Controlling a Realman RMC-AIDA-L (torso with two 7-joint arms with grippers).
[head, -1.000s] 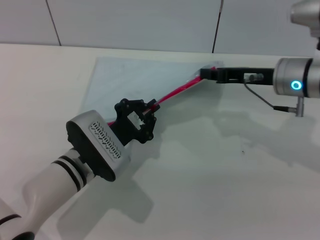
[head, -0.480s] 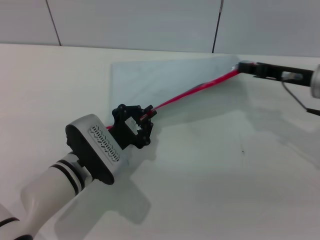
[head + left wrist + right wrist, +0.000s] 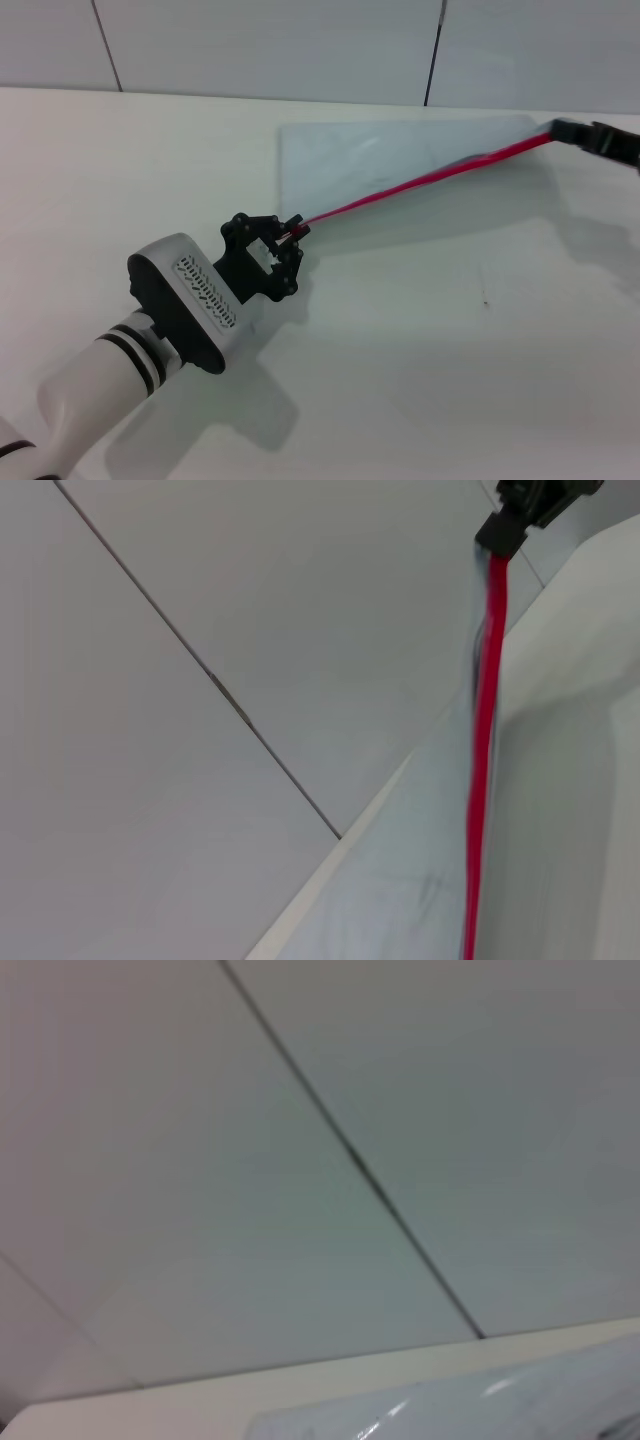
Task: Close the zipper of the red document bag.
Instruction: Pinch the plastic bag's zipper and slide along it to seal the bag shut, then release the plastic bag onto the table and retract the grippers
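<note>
The red document bag (image 3: 400,160) is a translucent pale pouch lying on the white table, with one long edge raised. Its red zipper (image 3: 420,180) runs taut along that edge from lower left to upper right. My left gripper (image 3: 293,230) is shut on the near end of the zipper. At the right edge of the head view my right gripper (image 3: 562,132) is shut on the far end. In the left wrist view the zipper (image 3: 485,750) runs away over the bag (image 3: 400,880) to the right gripper (image 3: 515,525). The right wrist view shows only a strip of the bag (image 3: 450,1415).
The white table (image 3: 450,350) stretches in front of and to the right of the bag. A tiled wall (image 3: 300,45) rises right behind the table's far edge.
My right gripper has moved far to the right with its end of the zipper. The bag has slid right with it. The left gripper has barely moved.
</note>
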